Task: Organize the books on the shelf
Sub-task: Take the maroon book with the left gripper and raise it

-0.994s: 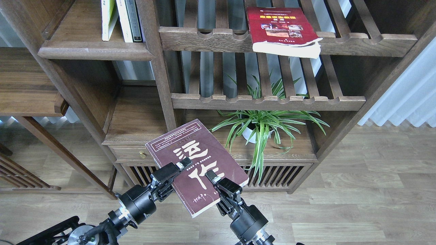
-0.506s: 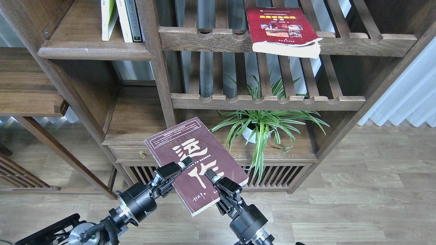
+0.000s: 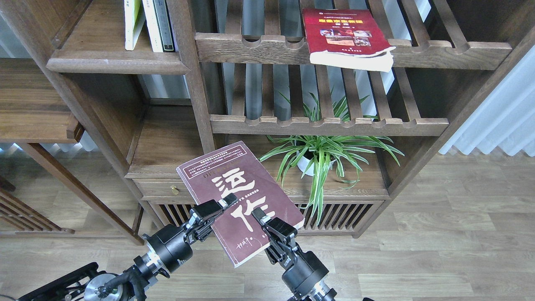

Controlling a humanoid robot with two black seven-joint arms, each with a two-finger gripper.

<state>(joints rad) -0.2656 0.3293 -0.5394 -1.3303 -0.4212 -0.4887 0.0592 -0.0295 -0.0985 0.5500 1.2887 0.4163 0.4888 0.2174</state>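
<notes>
I hold the dark maroon book (image 3: pixel 234 184) with big white Chinese characters between both grippers, cover up, tilted, low in front of the bookcase. My left gripper (image 3: pixel 221 205) is shut on its left edge. My right gripper (image 3: pixel 261 217) is shut on its lower right part. The red book (image 3: pixel 345 37) with yellow title and photos lies flat on the upper slatted rack, overhanging its front rail. The yellow-green book (image 3: pixel 133 23) stands upright on the solid dark-brown shelf (image 3: pixel 117 62) at the upper left, next to other upright books (image 3: pixel 161 25).
A potted spider plant (image 3: pixel 322 159) stands on the low cabinet top, right of the held book. Two slatted racks (image 3: pixel 326 125) with scalloped rails fill the middle. A vertical post (image 3: pixel 196 83) separates them from the left compartments. A white curtain (image 3: pixel 501 117) hangs at right.
The maroon book has risen slightly and its far end has tipped up a little; the left gripper shifted a bit to the right. Both grippers keep their hold.
</notes>
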